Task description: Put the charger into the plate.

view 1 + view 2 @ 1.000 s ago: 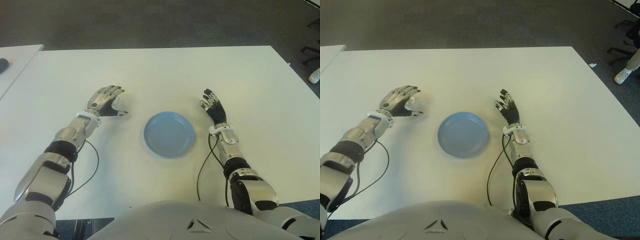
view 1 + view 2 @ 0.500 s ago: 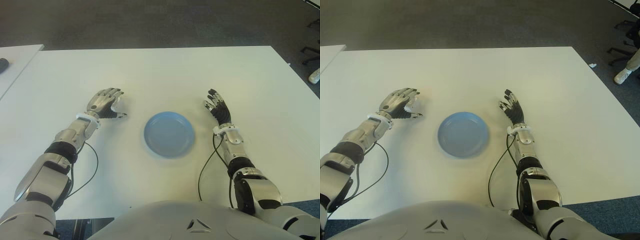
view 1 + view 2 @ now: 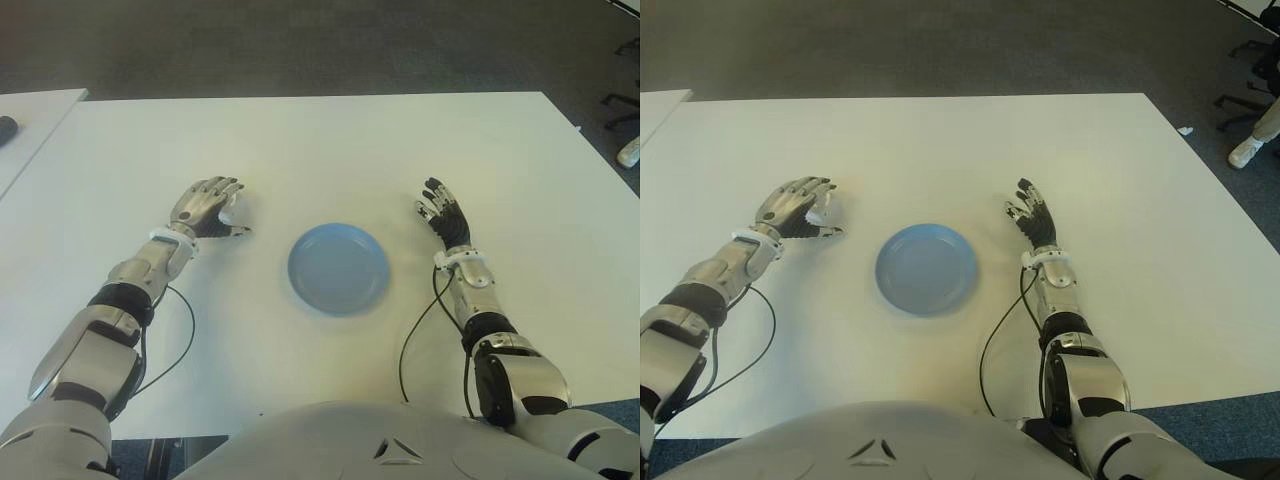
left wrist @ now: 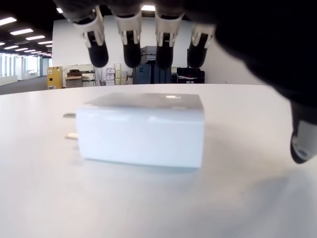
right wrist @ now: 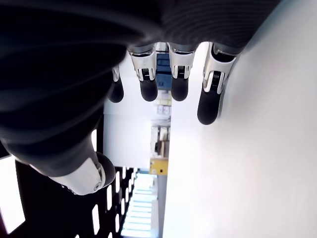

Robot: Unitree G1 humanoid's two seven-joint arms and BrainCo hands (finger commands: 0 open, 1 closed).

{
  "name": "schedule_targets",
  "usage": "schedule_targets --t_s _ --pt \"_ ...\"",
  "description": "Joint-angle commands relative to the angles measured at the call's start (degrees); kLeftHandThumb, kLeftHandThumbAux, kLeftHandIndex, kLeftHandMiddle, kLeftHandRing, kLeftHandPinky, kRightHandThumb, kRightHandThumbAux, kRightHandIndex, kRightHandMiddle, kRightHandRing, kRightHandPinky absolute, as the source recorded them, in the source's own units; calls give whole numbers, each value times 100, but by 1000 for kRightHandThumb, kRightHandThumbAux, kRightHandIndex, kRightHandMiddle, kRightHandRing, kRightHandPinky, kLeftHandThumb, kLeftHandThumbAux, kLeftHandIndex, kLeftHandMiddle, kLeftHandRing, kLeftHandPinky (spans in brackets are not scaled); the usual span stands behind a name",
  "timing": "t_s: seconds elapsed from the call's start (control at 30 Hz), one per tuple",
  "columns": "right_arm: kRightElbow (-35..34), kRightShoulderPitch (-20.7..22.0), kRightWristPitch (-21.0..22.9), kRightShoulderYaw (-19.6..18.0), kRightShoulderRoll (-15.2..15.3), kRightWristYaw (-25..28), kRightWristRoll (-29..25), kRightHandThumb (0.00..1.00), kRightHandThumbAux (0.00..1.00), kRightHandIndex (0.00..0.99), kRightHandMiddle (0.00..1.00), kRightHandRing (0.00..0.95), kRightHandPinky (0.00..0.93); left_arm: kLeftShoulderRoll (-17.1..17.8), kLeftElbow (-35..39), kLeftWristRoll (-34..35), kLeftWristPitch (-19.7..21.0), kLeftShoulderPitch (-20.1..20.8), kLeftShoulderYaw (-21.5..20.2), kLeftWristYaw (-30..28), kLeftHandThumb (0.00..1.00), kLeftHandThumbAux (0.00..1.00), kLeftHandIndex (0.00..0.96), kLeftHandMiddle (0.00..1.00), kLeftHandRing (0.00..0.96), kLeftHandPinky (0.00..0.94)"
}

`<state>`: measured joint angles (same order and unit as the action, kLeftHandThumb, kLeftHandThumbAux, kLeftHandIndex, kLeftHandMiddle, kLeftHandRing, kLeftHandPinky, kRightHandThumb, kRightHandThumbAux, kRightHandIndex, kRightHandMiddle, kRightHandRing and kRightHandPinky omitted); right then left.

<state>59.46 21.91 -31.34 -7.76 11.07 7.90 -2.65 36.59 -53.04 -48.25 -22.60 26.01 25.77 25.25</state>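
The white charger (image 4: 143, 130) lies flat on the white table (image 3: 330, 150), its prongs sticking out sideways. My left hand (image 3: 212, 207) hovers cupped over it, left of the plate, with fingers (image 4: 131, 47) spread above the charger and not touching it. Only a white sliver of the charger (image 3: 229, 211) shows under the hand in the eye views. The blue plate (image 3: 339, 268) sits empty at the table's middle. My right hand (image 3: 444, 213) shows open and flat to the right of the plate, holding nothing.
Black cables (image 3: 412, 335) trail from both wrists toward my body. A second white table (image 3: 30, 125) with a dark object (image 3: 6, 128) stands at the far left. Chair legs and a shoe (image 3: 628, 151) are on the carpet to the right.
My right hand has slid to the right, away from the plate. My left hand has shifted slightly left and settled lower over the charger, which stays on the table.
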Motion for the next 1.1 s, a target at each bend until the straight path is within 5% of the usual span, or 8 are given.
schedule_targets --t_s 0.03,1.1 --pt "663 -574 702 31 -58 -17 71 220 716 76 66 71 100 83 -94 75 -2 68 -32 67 315 451 110 85 85 103" --pt "514 -717 684 91 -67 -114 70 254 687 98 98 96 160 336 -1024 180 -30 521 29 179 365 444 104 86 85 94"
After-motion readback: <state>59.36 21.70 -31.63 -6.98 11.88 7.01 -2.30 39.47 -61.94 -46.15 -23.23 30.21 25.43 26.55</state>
